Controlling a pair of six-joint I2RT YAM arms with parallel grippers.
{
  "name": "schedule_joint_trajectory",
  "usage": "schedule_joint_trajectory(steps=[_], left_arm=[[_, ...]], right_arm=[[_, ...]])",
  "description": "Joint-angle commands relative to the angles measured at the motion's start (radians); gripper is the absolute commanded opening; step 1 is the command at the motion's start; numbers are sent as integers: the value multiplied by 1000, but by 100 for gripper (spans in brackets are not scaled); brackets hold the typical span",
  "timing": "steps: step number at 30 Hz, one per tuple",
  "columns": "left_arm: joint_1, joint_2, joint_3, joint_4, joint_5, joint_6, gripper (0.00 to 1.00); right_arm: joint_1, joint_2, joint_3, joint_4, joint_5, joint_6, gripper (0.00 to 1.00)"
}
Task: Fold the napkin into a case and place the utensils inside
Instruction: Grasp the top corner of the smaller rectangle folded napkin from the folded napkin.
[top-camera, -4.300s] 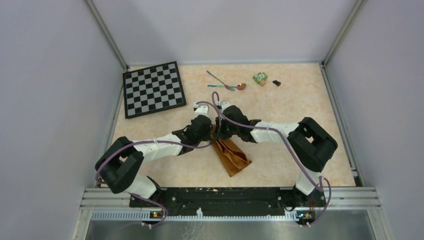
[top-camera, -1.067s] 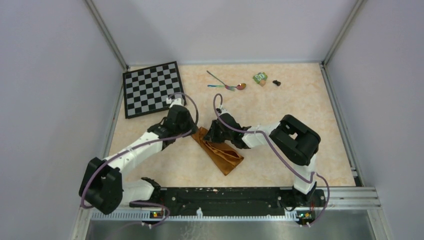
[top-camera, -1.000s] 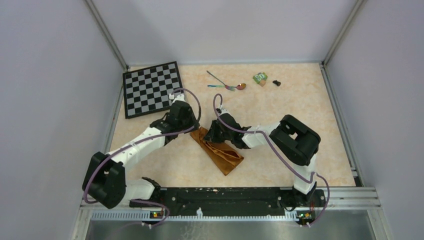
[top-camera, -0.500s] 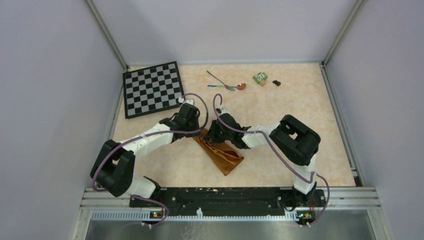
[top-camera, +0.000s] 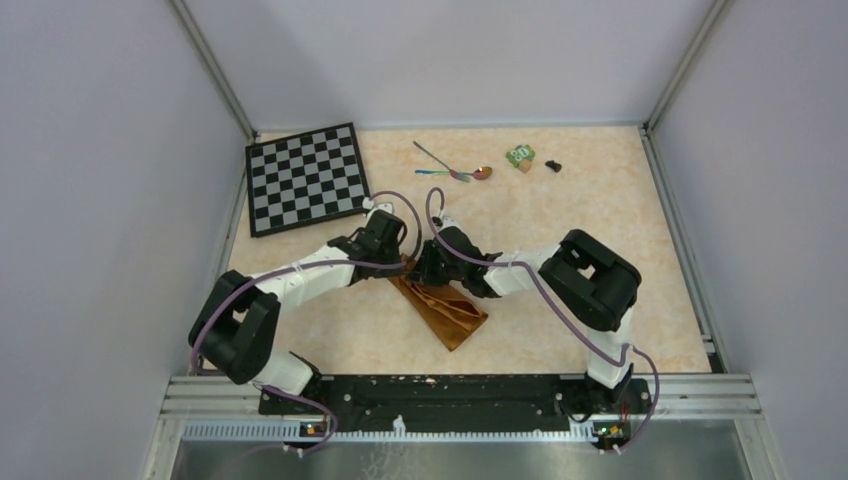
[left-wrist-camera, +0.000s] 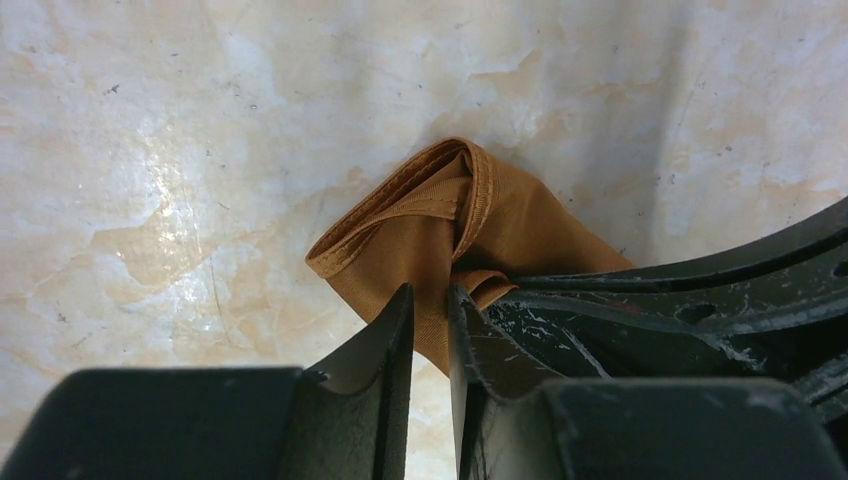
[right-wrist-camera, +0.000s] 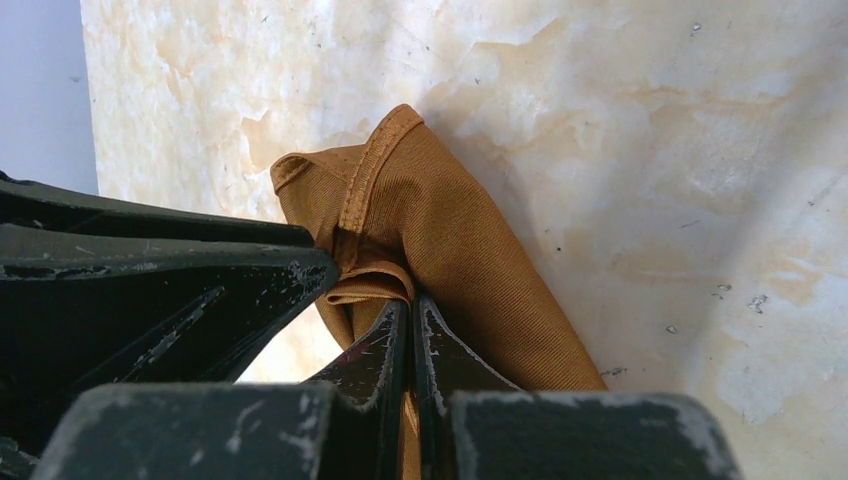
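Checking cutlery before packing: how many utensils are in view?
2, both at the table's far side: the spoon, coppery bowl toward the green block, and a second utensil angled toward its handle. The napkin's folds could hide more.

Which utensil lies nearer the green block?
The spoon: its coppery bowl end points toward the green block. The other utensil lies farther left.

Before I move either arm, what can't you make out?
Left wrist view: whether the left gripper pinches the napkin or straddles it; its fingers cover the contact.
Right wrist view: the napkin's near part, behind the right gripper.
Top view: the napkin's far end, under both grippers.
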Motion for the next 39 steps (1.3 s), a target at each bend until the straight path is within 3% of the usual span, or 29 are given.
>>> schedule_joint_trajectory(steps=[1,8,14,19,22,24,31,39], left_arm=[[-4,17,41,-9,-46,14,22],[-6,-36,23,11,-42,28,1],[-1,-173,-105,160,9,15,0],[1,-151,-127,131,-8,-26,0],[3,-159,-146,137,-19,-29,0],[2,-168,-155,138,-24,-27,0],[3,-191,-161,140,-19,-21,0],[2,-202,-171,141,-6,-19,0]], right_arm=[[17,-32,28,0,20,-27,0],[34,-21,48,-37,47,-44,0],[90,-30,62,-37,134,-63,0],[80,5,72,1,70,-103,1],[75,-36,12,75,5,-209,19],[64,-83,-37,121,-21,-265,25],[13,-88,-39,145,-168,-347,31],[13,-39,25,140,-169,-351,33]])
